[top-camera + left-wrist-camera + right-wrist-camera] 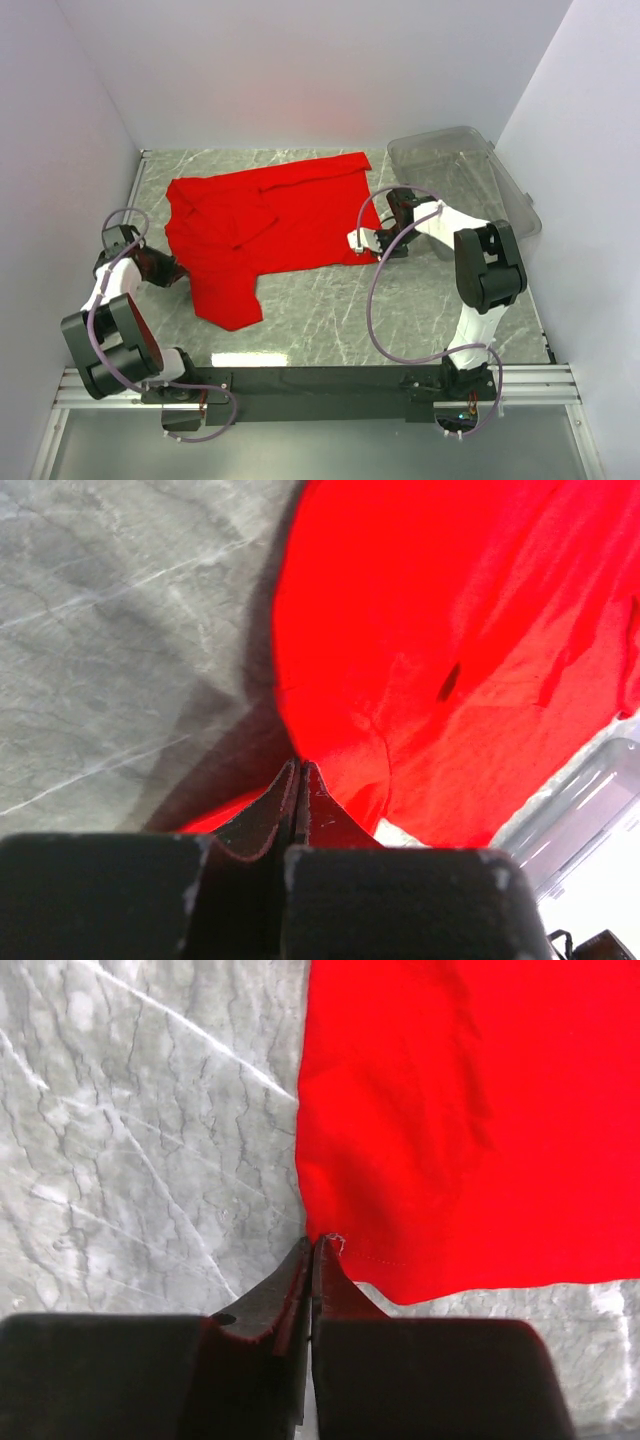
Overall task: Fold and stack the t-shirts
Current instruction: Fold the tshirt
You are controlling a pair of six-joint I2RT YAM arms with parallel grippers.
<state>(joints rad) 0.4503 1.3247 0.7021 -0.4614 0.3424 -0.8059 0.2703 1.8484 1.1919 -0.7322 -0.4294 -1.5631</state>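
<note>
Grey marbled tabletop (330,310) is boxed by white walls (300,70) on three sides, with bare stone showing nearest the arm bases. One red t-shirt (270,220) lies rumpled across the far middle. One clear bin (450,150) fills the far right corner. The left gripper (299,770) pinches the shirt's left edge, and the right gripper (313,1243) clenches its hem corner.

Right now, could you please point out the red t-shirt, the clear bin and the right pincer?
red t-shirt (280,225): top external view, middle of its body.
clear bin (514,192): top external view, its right wall.
right pincer (312,1248): right wrist view, between its fingertips.
</note>
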